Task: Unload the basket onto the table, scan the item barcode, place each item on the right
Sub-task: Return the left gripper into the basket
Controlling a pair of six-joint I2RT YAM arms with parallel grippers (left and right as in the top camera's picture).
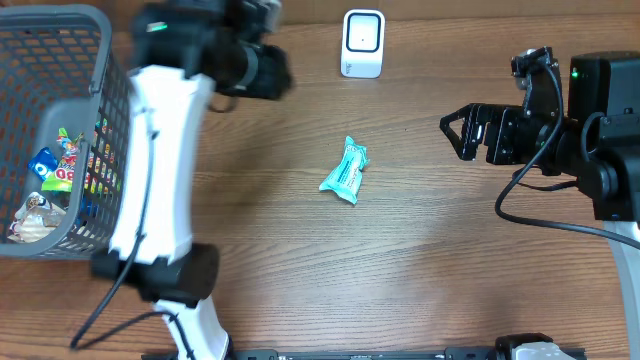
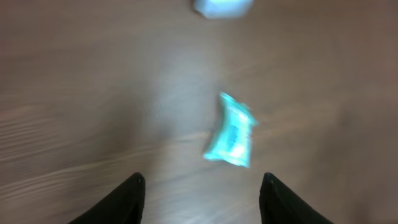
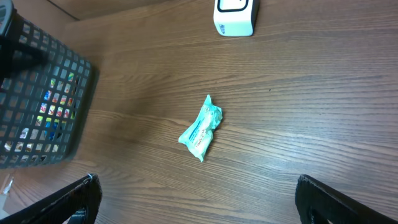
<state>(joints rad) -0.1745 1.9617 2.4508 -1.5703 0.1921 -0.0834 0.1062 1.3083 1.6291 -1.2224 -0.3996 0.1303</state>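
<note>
The teal packet (image 1: 345, 172) lies free on the counter (image 1: 420, 260) near the white scanner (image 1: 363, 42), with the left end effector (image 2: 202, 193) parted and empty facing it and the right end effector (image 3: 198, 191) wide and empty, seemingly ready for pickup.

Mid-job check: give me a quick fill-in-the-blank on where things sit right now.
The teal packet lies flat on the ____.
The mesh basket sits on the robot's ____ side.
The right pincer holds nothing, its jaws ____.
The scanner near the far edge is coloured ____.
Missing words: table; left; open; white.
</note>
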